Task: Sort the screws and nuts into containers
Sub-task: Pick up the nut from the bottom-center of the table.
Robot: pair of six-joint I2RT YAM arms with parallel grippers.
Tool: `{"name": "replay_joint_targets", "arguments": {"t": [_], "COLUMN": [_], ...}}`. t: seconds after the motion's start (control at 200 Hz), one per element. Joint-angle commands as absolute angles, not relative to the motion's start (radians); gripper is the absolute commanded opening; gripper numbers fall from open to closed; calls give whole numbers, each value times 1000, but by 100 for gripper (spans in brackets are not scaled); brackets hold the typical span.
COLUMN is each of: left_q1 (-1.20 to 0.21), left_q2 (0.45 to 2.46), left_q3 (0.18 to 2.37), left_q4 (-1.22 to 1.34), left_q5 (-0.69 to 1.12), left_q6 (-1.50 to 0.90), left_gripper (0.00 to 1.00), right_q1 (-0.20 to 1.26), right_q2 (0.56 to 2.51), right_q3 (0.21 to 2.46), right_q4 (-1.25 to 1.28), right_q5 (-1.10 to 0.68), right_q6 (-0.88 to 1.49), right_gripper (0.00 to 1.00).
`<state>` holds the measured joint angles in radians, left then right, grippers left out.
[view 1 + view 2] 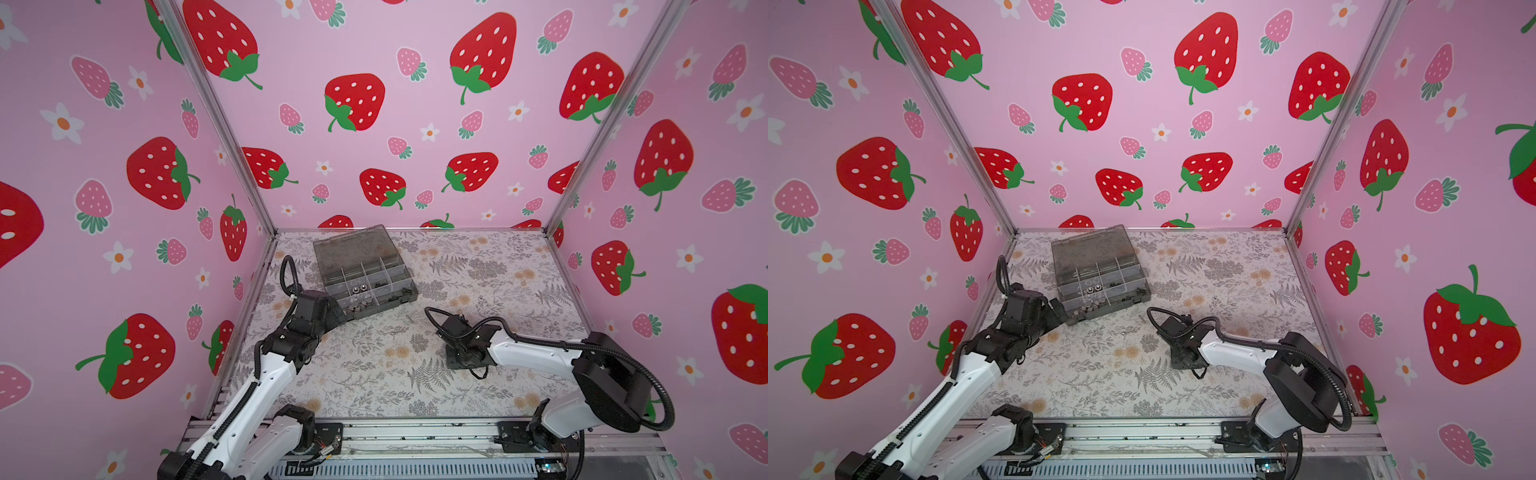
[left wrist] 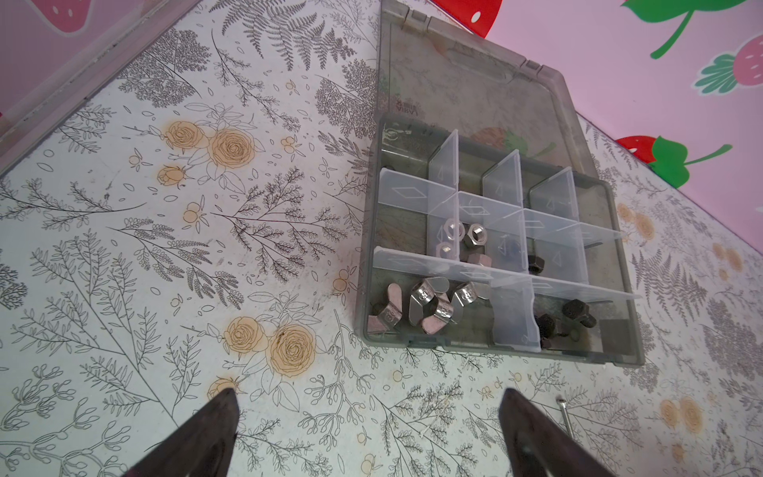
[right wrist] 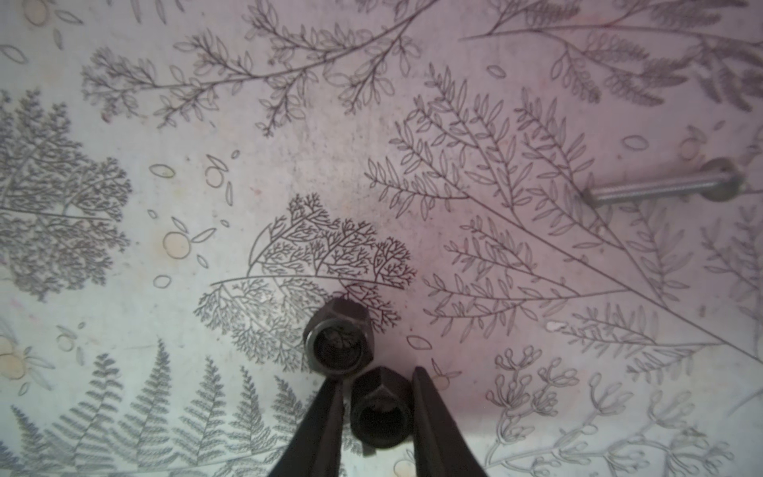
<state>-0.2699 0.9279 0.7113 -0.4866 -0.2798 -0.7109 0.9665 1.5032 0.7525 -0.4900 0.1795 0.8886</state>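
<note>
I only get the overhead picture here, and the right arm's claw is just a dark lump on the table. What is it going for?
Observer: Its wrist camera shows the right claw straddling a black hex nut lying on the table. I can't tell whether it pinches yet.
Operator: Only that one nut?
Observer: No, a second black nut lies right next to it, just beyond the fingertips.
Operator: And the left arm?
Observer: The left claw is wide open and empty, facing the organiser box.
</note>
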Motion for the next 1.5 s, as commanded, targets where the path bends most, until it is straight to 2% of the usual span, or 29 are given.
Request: {"name": "replay_joint_targets", "arguments": {"t": [0.0,0.19,0.57,0.84,1.076,1.496], "left_q1": [-265,-266,-264,-264,-264,-265], "left_q2": [922,920,925,935,948,943], "left_q3": [716,719,733,737,756,735], "left_q4": [-503,-505,-511,-518,-524,-506], "left_q5": [-305,-306,-311,-310,-294,-255], "left_q6": [-719,-717,-707,-695,-693,-712], "left_gripper": [99,99,99,99,99,99], "right_q1": [962,960,961,960,960,939], "right_q2": [1502,1524,1520,1533,1688,2078], "right_q3": [735,736,808,944,1212,1814], "right_q4": [-483,-466,-476,-436,-404,-451], "right_q5": [151,131,117,133,164,193], "right_q6": [896,887,845,769,643,429], "right_gripper": [31,27,12,11,11,11]}}
